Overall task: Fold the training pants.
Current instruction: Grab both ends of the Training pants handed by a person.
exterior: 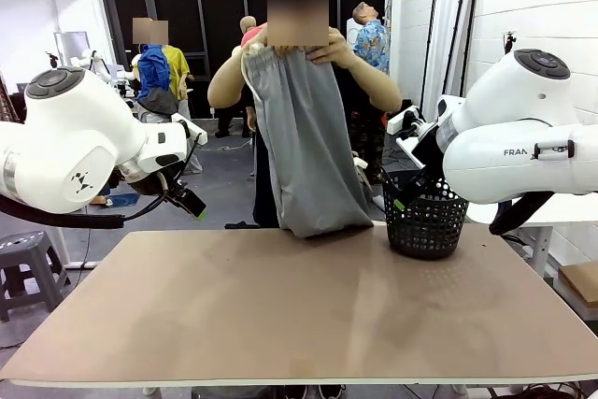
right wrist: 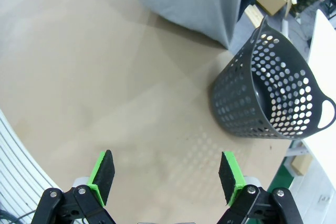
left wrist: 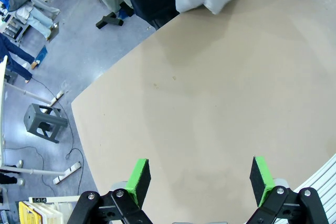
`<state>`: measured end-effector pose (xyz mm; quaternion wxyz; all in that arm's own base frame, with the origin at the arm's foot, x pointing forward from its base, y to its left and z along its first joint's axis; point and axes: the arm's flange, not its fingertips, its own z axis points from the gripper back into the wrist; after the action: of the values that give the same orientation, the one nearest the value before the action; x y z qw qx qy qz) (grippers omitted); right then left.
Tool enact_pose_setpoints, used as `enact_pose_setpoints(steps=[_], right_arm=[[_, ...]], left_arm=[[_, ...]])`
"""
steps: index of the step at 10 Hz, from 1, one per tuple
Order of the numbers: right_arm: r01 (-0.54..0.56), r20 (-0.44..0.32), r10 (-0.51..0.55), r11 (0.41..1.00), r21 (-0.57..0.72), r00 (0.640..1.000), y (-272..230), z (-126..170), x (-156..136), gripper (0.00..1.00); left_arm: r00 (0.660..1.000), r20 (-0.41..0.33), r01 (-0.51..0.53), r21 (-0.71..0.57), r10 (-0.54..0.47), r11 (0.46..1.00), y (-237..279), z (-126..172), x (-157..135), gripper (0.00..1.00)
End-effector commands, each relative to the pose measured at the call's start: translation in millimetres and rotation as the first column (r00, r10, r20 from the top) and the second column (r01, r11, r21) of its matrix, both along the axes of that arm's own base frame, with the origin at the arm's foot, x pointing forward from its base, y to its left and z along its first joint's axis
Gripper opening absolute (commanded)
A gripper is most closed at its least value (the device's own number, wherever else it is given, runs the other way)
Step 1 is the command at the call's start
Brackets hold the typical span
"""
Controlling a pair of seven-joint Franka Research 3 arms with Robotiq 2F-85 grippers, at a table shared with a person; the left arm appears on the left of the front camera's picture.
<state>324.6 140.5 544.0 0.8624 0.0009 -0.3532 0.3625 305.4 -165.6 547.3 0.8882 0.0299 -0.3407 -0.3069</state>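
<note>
Green-padded left tool and right tool gape wide — both empty.

Dark perforated basket upright at far right of the tan table; grey stool on floor

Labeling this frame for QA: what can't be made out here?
- Waistband and drawstring of the training pants: front view, bunched in the person's hands.
- Upper part of the pants: both wrist views, cut off by the top edge.
- Floor of the basket: right wrist view, hidden behind its own near wall; front view, the right arm covers part of its rim.
- Whether the hem rests on the table: front view, too unclear.
</note>
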Motion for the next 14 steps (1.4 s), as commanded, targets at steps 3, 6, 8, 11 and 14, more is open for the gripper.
enact_pose_setpoints(steps=[3,6,8,11,14], right_arm=[[-0.001,0.0,0.001,1.0,-0.001,1.0,0.2,0.0,-0.1,1.0],[-0.001,0.0,0.001,1.0,-0.001,1.0,0.2,0.0,-0.1,1.0],[-0.001,0.0,0.001,1.0,-0.001,1.0,0.2,0.0,-0.1,1.0],[-0.001,0.0,0.001,1.0,-0.001,1.0,0.2,0.0,-0.1,1.0],[-0.001,0.0,0.001,1.0,-0.001,1.0,0.2,0.0,-0.1,1.0]], left_arm=[[1.0,0.007,0.003,0.006,-0.003,1.0,1.2,0.7,0.9,1.0],[1.0,0.007,0.003,0.006,-0.003,1.0,1.2,0.7,0.9,1.0],[1.0,0.007,0.003,0.006,-0.003,1.0,1.2,0.7,0.9,1.0],[1.0,0.007,0.003,0.006,-0.003,1.0,1.2,0.7,0.9,1.0],[1.0,0.007,0.003,0.006,-0.003,1.0,1.2,0.7,0.9,1.0]])
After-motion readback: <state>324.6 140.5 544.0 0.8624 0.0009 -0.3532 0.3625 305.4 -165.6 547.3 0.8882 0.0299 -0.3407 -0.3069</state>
